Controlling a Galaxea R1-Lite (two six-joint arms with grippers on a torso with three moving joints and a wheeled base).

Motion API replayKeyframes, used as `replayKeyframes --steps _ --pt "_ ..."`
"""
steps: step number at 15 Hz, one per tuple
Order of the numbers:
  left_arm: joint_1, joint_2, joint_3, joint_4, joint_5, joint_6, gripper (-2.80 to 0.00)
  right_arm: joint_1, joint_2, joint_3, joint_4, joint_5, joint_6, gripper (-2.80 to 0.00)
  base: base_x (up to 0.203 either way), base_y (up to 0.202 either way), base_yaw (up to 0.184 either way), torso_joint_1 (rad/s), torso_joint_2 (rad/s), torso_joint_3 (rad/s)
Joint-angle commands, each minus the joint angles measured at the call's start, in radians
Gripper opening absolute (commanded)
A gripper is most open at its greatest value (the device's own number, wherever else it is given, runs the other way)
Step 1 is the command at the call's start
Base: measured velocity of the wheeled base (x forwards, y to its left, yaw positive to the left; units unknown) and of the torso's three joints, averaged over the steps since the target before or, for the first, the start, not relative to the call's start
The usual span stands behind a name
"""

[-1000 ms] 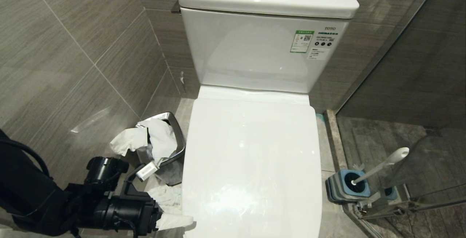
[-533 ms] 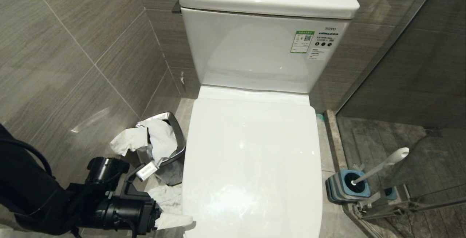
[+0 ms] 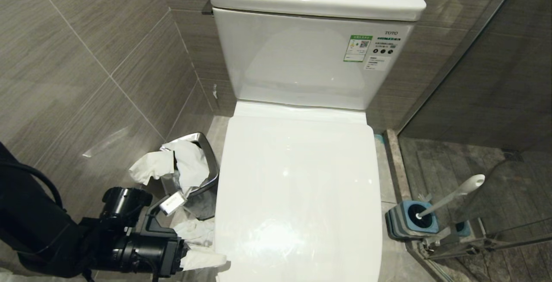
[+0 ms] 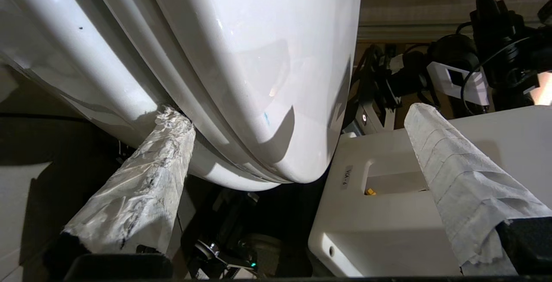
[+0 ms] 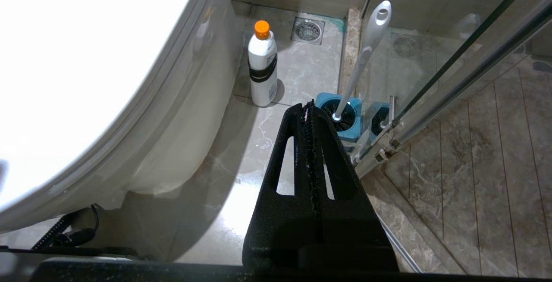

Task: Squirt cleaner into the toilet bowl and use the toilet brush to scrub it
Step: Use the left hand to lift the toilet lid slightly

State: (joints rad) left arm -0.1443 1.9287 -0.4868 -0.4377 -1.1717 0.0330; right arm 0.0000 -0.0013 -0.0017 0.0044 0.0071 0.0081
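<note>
The toilet bowl sits in the middle of the head view with its glossy white lid down, a smooth rounded-rectangle slab under a boxy ceramic cistern that carries a green label. The toilet brush stands on the robot's right of the bowl, well apart from it: a slim white handle with a flattened, holed end, leaning out of a square grey-and-blue holder beside a glass partition. A white bottle with an orange cap stands on the marbled beige floor tiles near the bowl's base. Walls are streaked grey-brown tile. On the left, a steel waste bin overflows with crumpled paper. The left gripper is spread wide at the bowl's front-left edge, its paper-wrapped fingers straddling the lid's edge, one touching beneath the rim. The right gripper is pressed closed, empty, above the floor.
</note>
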Motion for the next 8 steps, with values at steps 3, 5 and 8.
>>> replayKeyframes --steps 3,5,8 --pt "0.059 -0.014 0.003 -0.006 -0.076 0.001 0.00 0.000 0.001 0.000 0.000 0.001 0.000 -2.80 0.000 0.000 0.000 0.000 0.00 0.000" --pt "0.064 -0.016 0.013 -0.005 -0.130 0.000 0.00 0.000 0.001 0.000 0.000 0.001 0.000 -2.80 0.000 0.000 0.000 0.000 0.00 0.000" --pt "0.065 -0.025 0.016 -0.004 -0.153 0.000 0.00 0.000 0.001 0.000 0.000 0.001 0.000 -2.80 0.000 0.000 0.000 0.000 0.00 0.000"
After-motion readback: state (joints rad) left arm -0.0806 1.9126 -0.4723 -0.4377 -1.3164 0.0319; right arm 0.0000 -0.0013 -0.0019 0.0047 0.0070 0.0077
